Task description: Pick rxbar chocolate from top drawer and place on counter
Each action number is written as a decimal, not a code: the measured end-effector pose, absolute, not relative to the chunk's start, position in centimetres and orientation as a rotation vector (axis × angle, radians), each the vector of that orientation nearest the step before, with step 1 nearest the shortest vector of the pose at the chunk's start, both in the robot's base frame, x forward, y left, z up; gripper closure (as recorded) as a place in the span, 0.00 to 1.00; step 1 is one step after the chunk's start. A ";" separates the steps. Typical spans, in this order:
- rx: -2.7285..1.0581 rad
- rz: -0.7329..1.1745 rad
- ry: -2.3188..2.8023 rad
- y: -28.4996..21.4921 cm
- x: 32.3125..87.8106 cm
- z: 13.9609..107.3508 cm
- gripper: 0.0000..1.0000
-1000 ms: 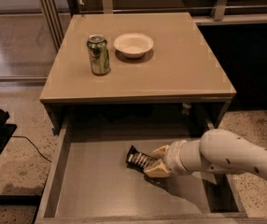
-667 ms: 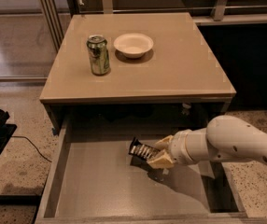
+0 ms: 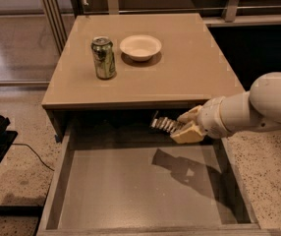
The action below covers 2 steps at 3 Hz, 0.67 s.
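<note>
The small flat rectangular snack bar in a black wrapper with white lettering point(image 3: 165, 124) is in the air above the wide shallow grey-brown open drawer point(image 3: 130, 195), just below the front edge of the square tan matte tabletop point(image 3: 189, 58). Its long axis is slightly tilted, and the free end points to about 10 o'clock. The beige two-finger gripper point(image 3: 181, 127) on the smooth white rounded arm point(image 3: 258, 107) is clamped on the bar's other end, at 4 o'clock. A dark shadow point(image 3: 180, 167) lies on the drawer bottom. On the tabletop, a green metal can point(image 3: 103, 58) stands at 9 o'clock from a round white bowl point(image 3: 140, 47).
</note>
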<state>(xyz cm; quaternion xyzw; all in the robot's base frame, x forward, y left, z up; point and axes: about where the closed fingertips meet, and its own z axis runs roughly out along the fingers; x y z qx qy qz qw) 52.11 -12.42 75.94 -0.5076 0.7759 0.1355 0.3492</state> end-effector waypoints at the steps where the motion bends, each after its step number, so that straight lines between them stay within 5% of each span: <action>1: -1.306 0.295 1.993 -14.1 53.2 80.1 1.00; 2: -1.304 0.231 1.970 -15.6 54.7 84.4 1.00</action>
